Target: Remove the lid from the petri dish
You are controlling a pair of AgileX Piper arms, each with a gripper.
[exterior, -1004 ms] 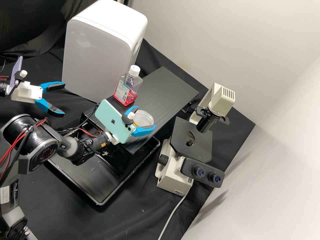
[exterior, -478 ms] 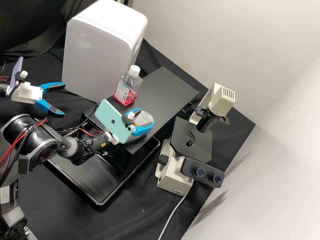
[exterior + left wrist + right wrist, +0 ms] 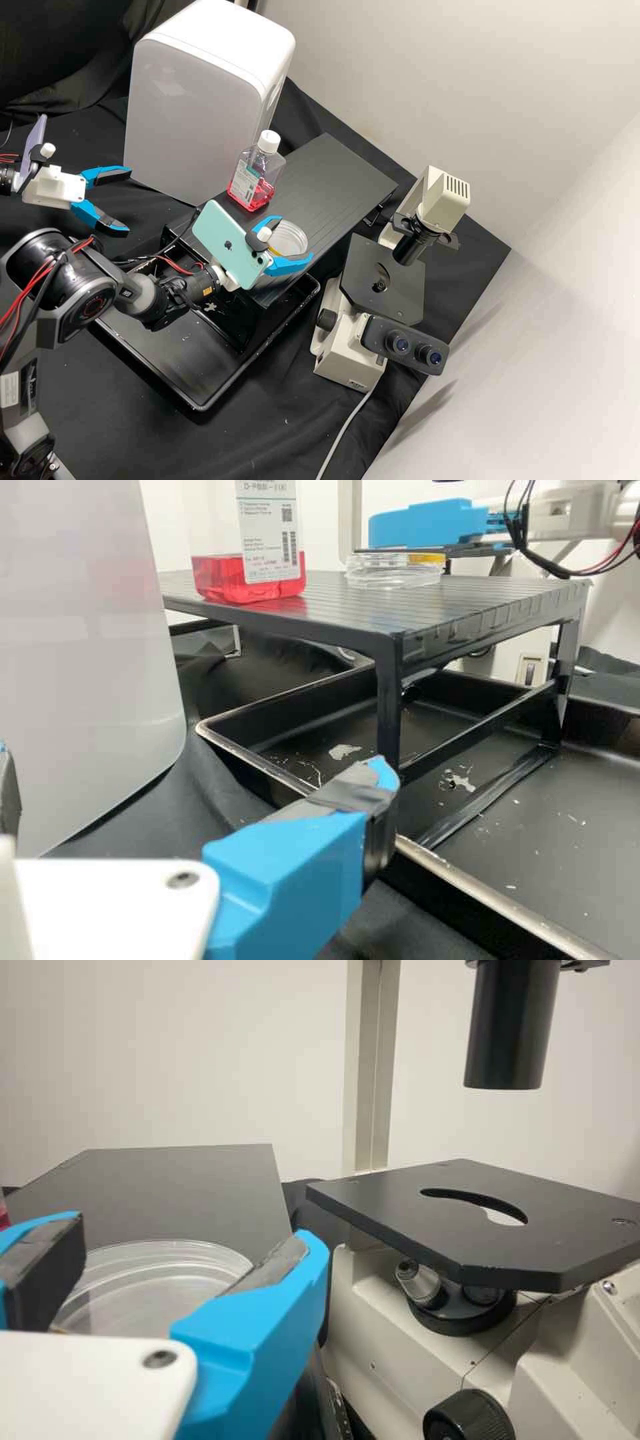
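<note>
The clear petri dish [image 3: 291,237] with its lid on sits near the front corner of the raised black platform [image 3: 333,180]. My right gripper [image 3: 293,237] is open, one blue finger on either side of the dish, and its own view shows the dish [image 3: 150,1280] between the fingertips [image 3: 290,1265]. From the left wrist view the dish [image 3: 393,568] rests flat on the platform, with a right finger [image 3: 430,525] showing just above it. Off to the left, beside the white box, my left gripper [image 3: 100,198] stands open and holds nothing.
A flask of red liquid [image 3: 253,177] stands on the platform behind the dish. A tall white box [image 3: 200,93] is at the back left and a microscope [image 3: 387,293] at the right, its stage [image 3: 480,1220] close to the right gripper. The black tray [image 3: 187,360] lies under the platform.
Half a second ago the right fingers had drawn in close around the dish; now they are spread wider again. The left gripper has barely shifted.
</note>
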